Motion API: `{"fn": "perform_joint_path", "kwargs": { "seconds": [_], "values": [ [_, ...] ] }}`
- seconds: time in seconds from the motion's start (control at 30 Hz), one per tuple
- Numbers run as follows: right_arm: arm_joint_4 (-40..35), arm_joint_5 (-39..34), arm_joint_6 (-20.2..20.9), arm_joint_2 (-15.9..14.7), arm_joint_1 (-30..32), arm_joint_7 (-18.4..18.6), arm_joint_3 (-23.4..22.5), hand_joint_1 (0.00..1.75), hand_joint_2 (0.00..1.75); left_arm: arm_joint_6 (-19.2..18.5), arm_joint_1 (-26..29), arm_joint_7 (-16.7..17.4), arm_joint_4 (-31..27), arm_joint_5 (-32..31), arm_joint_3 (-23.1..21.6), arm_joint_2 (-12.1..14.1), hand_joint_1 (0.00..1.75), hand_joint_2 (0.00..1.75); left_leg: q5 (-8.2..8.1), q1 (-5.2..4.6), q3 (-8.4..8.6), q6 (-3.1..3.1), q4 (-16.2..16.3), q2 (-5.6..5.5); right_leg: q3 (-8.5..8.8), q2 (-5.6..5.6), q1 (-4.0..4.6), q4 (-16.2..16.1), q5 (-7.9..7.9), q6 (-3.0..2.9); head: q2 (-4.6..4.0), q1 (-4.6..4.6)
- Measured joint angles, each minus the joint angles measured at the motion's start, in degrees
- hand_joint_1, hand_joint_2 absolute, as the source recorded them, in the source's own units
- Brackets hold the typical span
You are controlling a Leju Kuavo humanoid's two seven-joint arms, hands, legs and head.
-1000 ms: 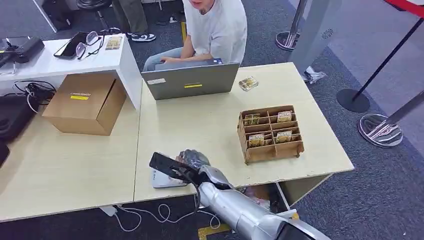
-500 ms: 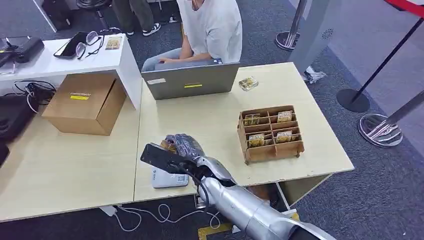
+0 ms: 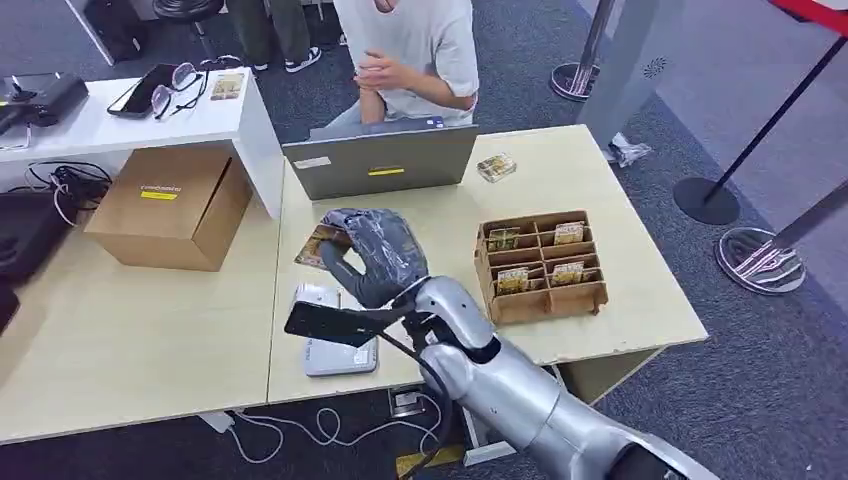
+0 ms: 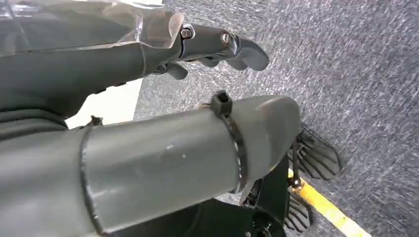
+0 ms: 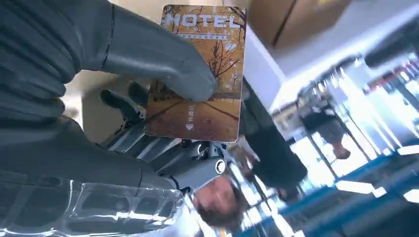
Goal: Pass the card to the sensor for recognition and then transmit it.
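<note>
Over on the left sits one cardboard box (image 3: 170, 205); next along, one white sensor (image 3: 338, 350) lies flat at the table's (image 3: 140, 340) near edge. Above and beyond it the right hand (image 3: 375, 255) is raised over the table, thumb and fingers pinching one hotel card (image 3: 322, 243), which tilts toward the single laptop (image 3: 380, 160) and the person (image 3: 410, 50) behind it. I'd judge the hand-over step is under way; the next move calls for carrying the card on to the person. Rightward stands one wooden rack (image 3: 541, 265) with four more cards in its slots. The left hand (image 4: 217, 47) hangs over carpet, fingers loosely apart, holding nothing.
</note>
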Motion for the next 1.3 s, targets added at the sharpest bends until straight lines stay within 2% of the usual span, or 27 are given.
{"fn": "perform_joint_path", "kwargs": {
  "seconds": [0.23,0.43,0.73,1.0,1.3],
  "values": [
    [0.3,8.5,-5.0,-1.0,-5.8,-0.8,-0.9,1.75,1.75,0.4,1.0,-2.0,0.0,-0.2,0.0,0.1,0.00,0.00,0.01,0.00,0.01,0.00,0.0,0.00,0.00,0.00,0.00,0.0,0.01,-0.01,0.00,0.00],
    [2.8,14.7,-7.6,-1.4,-10.5,0.9,-1.4,1.75,1.75,1.1,1.2,-3.2,0.0,-0.2,0.0,0.0,0.00,0.00,0.00,0.00,0.01,0.00,0.0,-0.01,0.00,-0.01,0.00,0.0,0.01,-0.01,0.00,0.00],
    [11.9,25.1,-11.4,-1.5,-17.1,3.5,-1.7,1.75,1.75,1.6,1.5,-4.4,0.0,-0.5,0.0,0.0,0.00,0.00,0.01,0.00,0.01,0.00,0.0,-0.01,0.01,-0.02,0.00,0.0,0.02,-0.01,0.00,0.00],
    [22.8,32.6,-14.0,-1.5,-22.6,7.9,-2.6,1.75,1.75,2.6,1.6,-4.4,0.0,-0.5,0.0,-0.1,0.00,0.00,0.01,0.00,0.00,0.00,0.0,-0.02,0.01,-0.03,0.00,0.0,0.03,-0.02,0.00,-0.02],
    [30.1,40.9,-15.7,-1.5,-25.3,12.6,-2.6,1.75,1.75,4.0,1.2,-3.1,0.0,-0.2,0.0,-0.2,0.00,0.00,0.01,0.00,0.01,0.00,0.0,-0.02,0.01,-0.02,0.00,0.0,0.03,-0.02,0.00,-0.02]
  ]
}}
